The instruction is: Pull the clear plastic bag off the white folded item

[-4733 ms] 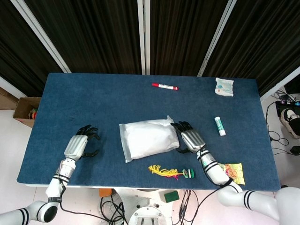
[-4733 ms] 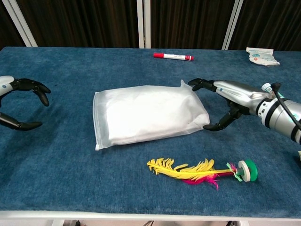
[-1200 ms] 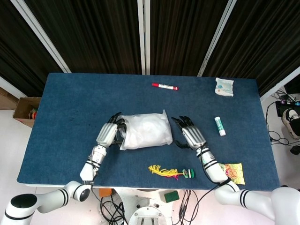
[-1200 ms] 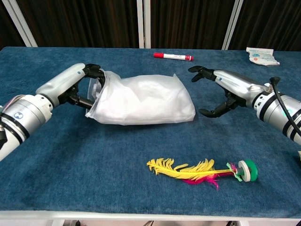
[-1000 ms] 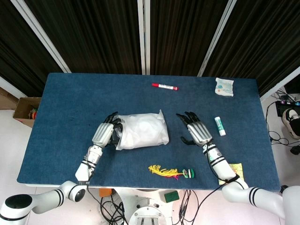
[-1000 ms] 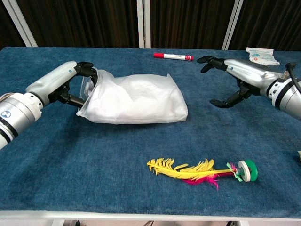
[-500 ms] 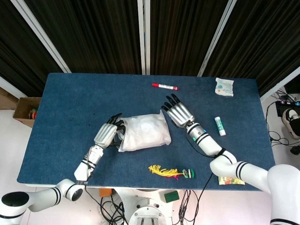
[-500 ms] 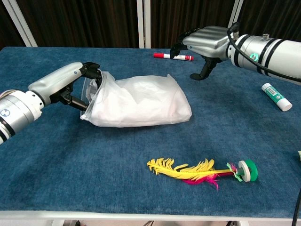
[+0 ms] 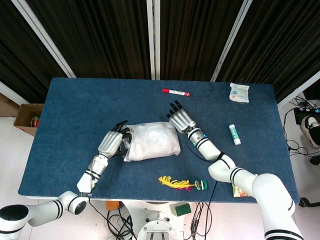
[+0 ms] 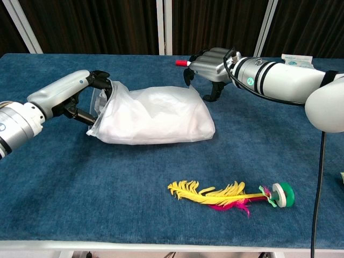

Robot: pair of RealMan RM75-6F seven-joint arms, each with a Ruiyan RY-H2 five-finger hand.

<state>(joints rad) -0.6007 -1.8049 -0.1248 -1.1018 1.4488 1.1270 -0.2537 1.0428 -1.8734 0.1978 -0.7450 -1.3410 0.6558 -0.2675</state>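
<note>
The clear plastic bag (image 9: 131, 150) (image 10: 103, 105) lies in the middle of the blue table with the white folded item (image 9: 154, 140) (image 10: 158, 117) inside it, its mouth facing left. My left hand (image 9: 112, 142) (image 10: 86, 88) grips the mouth's edge, fingers hooked into the opening and thumb under it. Over the bag's far right corner hovers my right hand (image 9: 180, 118) (image 10: 211, 67), fingers spread and bent downward, nothing in it. Whether it touches the plastic I cannot tell.
A red marker (image 9: 175, 92) (image 10: 180, 63) lies behind the right hand. A yellow feather shuttlecock (image 9: 182, 183) (image 10: 231, 193) sits near the front edge. A white packet (image 9: 239, 92) (image 10: 298, 62) and a green-white tube (image 9: 234, 134) lie at the right.
My right hand has swung from the bag's right side up and leftward over its far right corner. The left hand keeps its hold on the mouth; the bag has shifted only slightly.
</note>
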